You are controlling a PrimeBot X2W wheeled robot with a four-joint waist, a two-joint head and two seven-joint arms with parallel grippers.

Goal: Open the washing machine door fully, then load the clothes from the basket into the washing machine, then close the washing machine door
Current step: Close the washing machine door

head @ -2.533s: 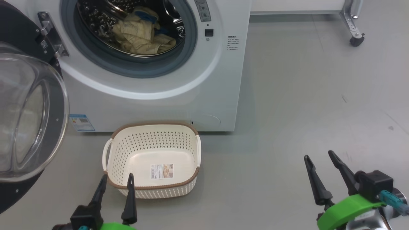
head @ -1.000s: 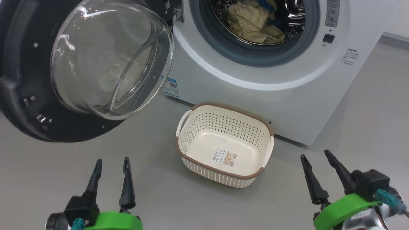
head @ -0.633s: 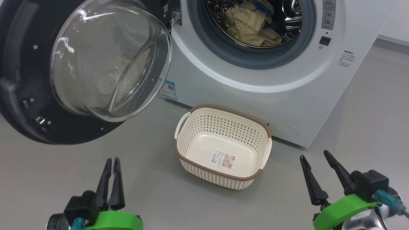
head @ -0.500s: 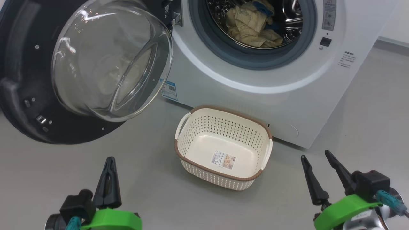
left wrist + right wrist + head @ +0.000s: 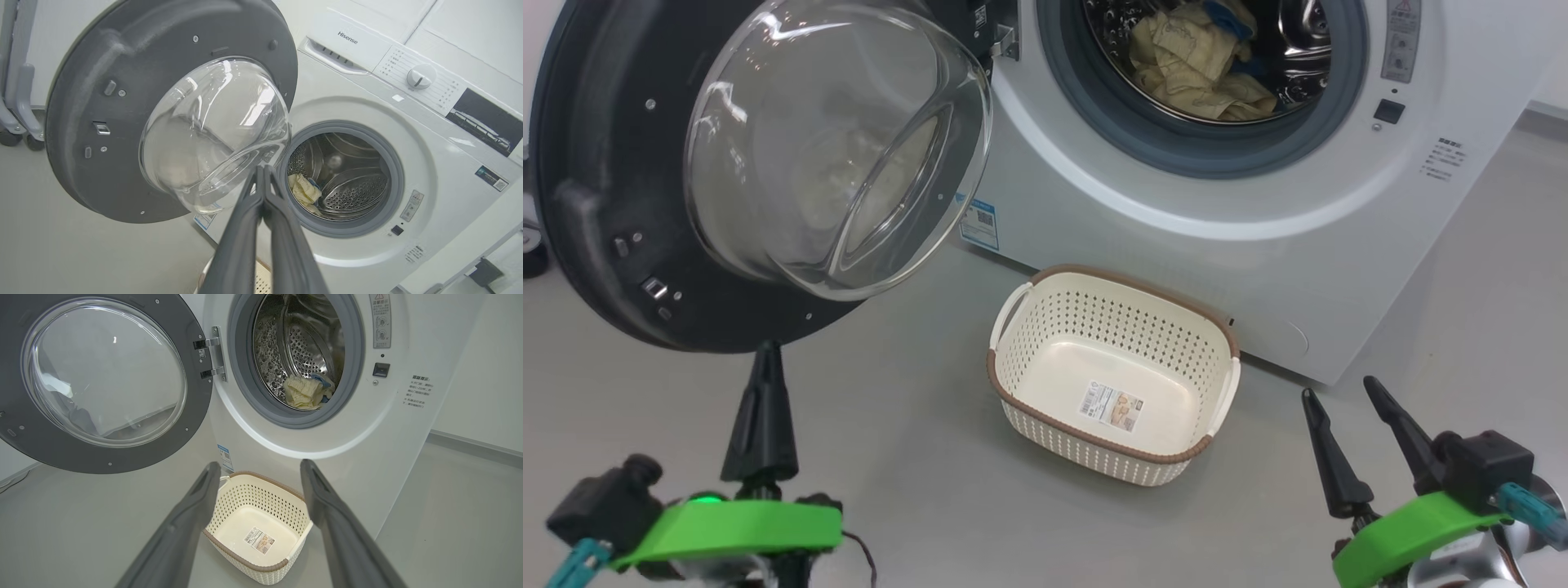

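Close by the door rim, left gripper sits pinched together; right gripper spreads wide above floor.

The washing machine is white, with a grey gasket and a bright steel drum patterned with perforations. The washing machine door, ahead of the left gripper, is glossy black around clear glass. The clothes are pale yellow with a faint outline print and blue trim. The basket, forward of the right gripper and toward the left one, is cream with hole-patterned sides, a brown rim and white handles. Its sticker is white and tan. The label is blue. Both grippers have dark fingers on bright green mounts. The floor is plain grey.
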